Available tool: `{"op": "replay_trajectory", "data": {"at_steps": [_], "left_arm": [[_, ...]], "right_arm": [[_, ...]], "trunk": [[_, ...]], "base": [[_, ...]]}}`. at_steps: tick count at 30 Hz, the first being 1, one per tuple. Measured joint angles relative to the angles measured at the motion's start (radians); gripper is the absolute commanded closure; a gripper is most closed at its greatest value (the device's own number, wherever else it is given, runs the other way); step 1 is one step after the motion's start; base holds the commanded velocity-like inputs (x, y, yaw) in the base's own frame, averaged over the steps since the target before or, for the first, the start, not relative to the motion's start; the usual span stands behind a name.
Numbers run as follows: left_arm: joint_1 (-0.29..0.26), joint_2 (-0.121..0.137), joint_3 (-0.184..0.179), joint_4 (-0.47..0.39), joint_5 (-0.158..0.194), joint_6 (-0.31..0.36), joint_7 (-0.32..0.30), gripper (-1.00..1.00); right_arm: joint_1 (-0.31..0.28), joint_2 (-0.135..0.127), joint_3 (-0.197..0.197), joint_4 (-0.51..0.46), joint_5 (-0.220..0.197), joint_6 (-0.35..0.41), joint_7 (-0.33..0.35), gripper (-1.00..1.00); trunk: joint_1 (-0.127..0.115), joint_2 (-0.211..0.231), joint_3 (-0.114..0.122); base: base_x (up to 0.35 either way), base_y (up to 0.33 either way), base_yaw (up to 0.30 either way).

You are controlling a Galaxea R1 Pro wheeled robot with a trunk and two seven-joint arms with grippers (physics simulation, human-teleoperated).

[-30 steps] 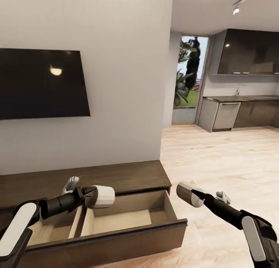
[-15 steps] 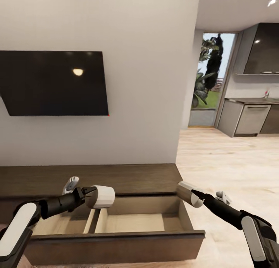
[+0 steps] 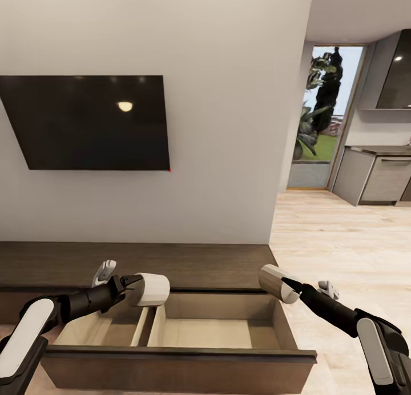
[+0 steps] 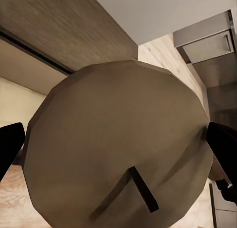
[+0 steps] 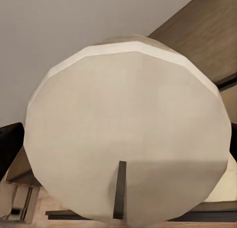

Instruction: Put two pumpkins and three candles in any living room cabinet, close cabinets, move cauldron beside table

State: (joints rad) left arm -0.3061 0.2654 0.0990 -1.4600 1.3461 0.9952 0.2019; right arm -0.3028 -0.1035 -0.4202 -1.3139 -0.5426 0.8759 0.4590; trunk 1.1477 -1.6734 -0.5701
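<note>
We face a grey wall (image 3: 228,127) with a black TV (image 3: 91,124); below, the cabinet (image 3: 171,263) has its drawer (image 3: 182,361) open. Our left gripper (image 3: 134,289) clamps one candle (image 3: 153,289), our right gripper (image 3: 291,286) another candle (image 3: 274,283), both above the drawer.

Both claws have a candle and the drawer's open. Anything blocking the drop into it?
Nothing visible. The left candle hangs over the open drawer near its divider; the right candle sits over its right end. Both compartments look bare.
</note>
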Motion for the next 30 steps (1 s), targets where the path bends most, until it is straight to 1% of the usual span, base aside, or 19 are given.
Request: {"op": "replay_trajectory", "data": {"at_steps": [7,11,15,20,25,30], "left_arm": [[0.0,0.0,0.0,0.0,-0.001,0.0,0.001,1.0],[0.0,0.0,0.0,0.0,0.0,0.0,0.0,1.0],[0.0,0.0,0.0,0.0,-0.001,0.0,0.001,1.0],[0.0,0.0,0.0,0.0,0.0,0.0,0.001,1.0],[0.0,0.001,0.0,0.0,-0.001,0.0,0.002,1.0],[0.0,0.001,0.0,0.0,0.0,0.0,0.001,1.0]], "right_arm": [[0.0,0.0,0.0,0.0,0.0,-0.001,0.001,1.0],[0.0,0.0,0.0,0.0,0.0,-0.001,0.001,1.0],[0.0,0.001,0.0,0.0,0.0,-0.003,0.001,1.0],[0.0,0.001,0.0,0.0,0.001,-0.003,0.001,1.0],[0.0,0.002,0.0,0.0,0.002,-0.004,0.001,1.0],[0.0,0.001,0.001,0.001,0.001,-0.003,0.001,1.0]], "trunk": [[0.0,0.0,0.0],[0.0,0.0,0.0],[0.0,0.0,0.0],[0.0,0.0,0.0],[0.0,0.0,0.0],[0.0,0.0,0.0]], "base": [[0.129,0.001,0.0],[0.045,0.0,0.0],[0.184,0.0,0.0],[0.054,0.004,0.0],[0.16,0.113,0.0],[0.051,0.04,0.0]]}}
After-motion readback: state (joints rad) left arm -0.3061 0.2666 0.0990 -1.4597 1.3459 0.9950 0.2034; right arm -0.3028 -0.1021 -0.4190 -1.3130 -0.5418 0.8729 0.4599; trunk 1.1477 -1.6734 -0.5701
